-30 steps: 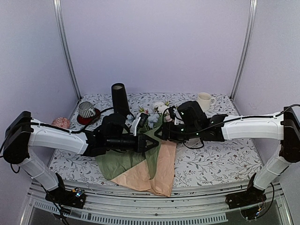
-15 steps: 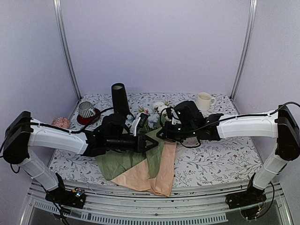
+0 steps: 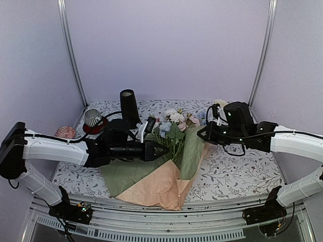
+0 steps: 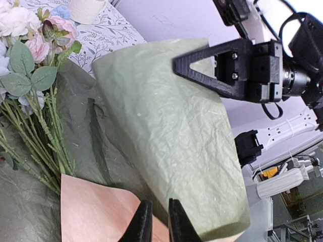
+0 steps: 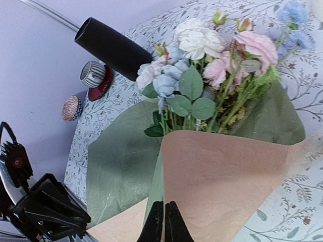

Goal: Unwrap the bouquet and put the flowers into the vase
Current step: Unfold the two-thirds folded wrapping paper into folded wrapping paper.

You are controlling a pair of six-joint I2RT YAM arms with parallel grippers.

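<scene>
Right gripper (image 5: 164, 207) was clamped on the paper wrap (image 5: 227, 171) at its peach edge; left gripper (image 4: 158, 207) narrow, empty over the bouquet. Flowers (image 5: 202, 38) lay inside, vase (image 3: 129, 107) behind. Hard pull could tear paper, drag stems.

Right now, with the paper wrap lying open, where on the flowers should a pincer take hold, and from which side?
Probably the bare green stems, below the leaves: they lie bunched and exposed on the paper wrap, while the blooms may crush. Come from above on the left, since the right pincer holds a flap up on the right.
</scene>
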